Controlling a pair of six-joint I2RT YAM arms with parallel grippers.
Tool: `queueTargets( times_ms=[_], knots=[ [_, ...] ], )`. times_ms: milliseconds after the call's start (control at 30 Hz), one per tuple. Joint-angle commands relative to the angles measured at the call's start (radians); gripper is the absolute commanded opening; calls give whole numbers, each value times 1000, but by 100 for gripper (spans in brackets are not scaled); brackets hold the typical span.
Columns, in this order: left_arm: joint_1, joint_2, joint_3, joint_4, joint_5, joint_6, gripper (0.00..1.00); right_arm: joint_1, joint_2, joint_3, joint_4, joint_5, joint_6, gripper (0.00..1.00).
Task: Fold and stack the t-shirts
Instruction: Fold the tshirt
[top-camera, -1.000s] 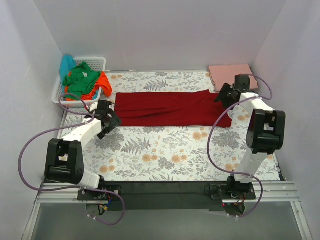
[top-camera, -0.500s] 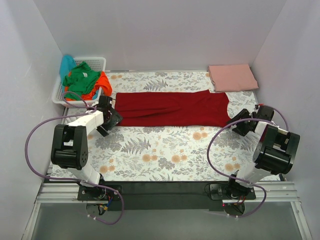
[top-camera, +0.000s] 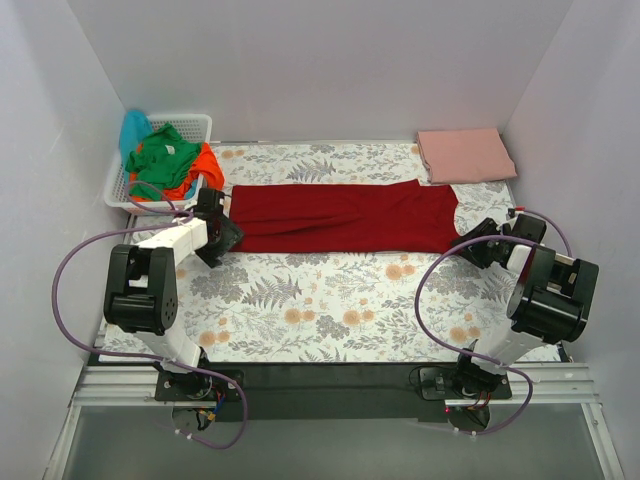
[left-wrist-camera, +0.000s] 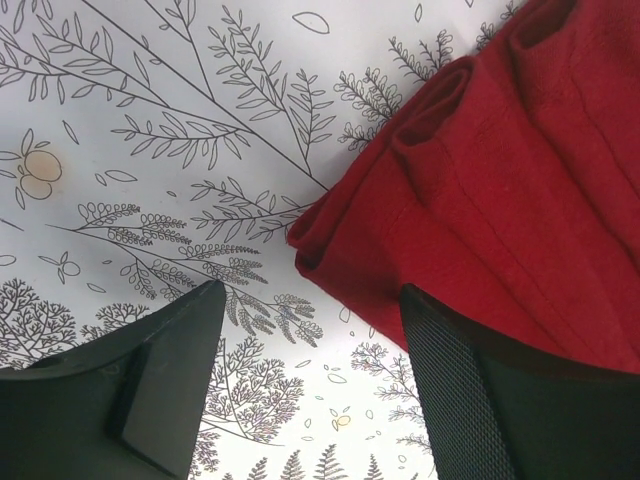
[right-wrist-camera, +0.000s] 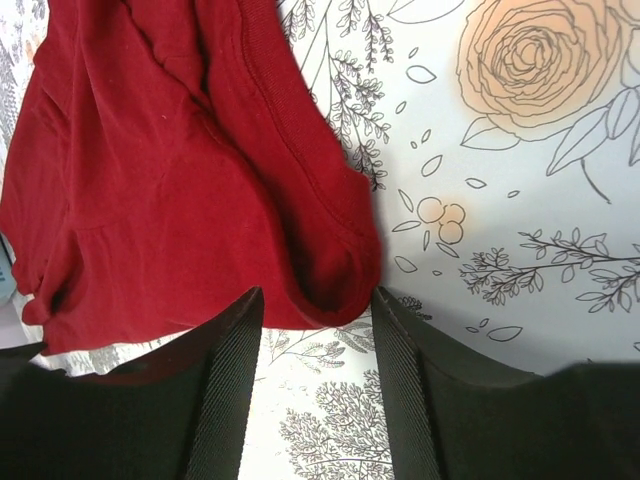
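The dark red t-shirt lies folded into a long strip across the flowered table. My left gripper sits low at its near left corner, open, with the folded red corner just ahead of the fingertips. The left gripper holds nothing. At the shirt's near right corner my right gripper is open too. In the right wrist view the right gripper has the rounded red corner just between its tips, and the pads stay clear of it.
A folded salmon pink t-shirt lies at the back right. The white basket at the back left holds green, orange and turquoise shirts. Bare table stretches in front of the red shirt. White walls enclose three sides.
The right arm has swung from the shirt's far right end round to its near right corner. The left arm has shifted only slightly at the near left corner.
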Motion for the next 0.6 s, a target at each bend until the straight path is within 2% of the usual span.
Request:
queueTargets(
  times_ms=[0, 100, 367, 467, 500, 567],
  knots=[
    [4, 27, 8, 1, 11, -13, 68, -10, 11, -28, 12, 34, -9, 54],
    [4, 38, 13, 1, -6, -13, 62, -13, 18, -29, 11, 37, -15, 50],
    [4, 62, 48, 17, -44, -27, 62, -20, 30, -34, 11, 47, -25, 48],
    [4, 93, 69, 19, -40, -24, 58, -23, 36, -34, 12, 48, -28, 45],
    [4, 99, 77, 19, -35, -25, 45, -24, 36, -34, 12, 48, -29, 43],
    [4, 113, 79, 18, -35, -25, 33, -27, 39, -35, 11, 50, -29, 34]
  ],
)
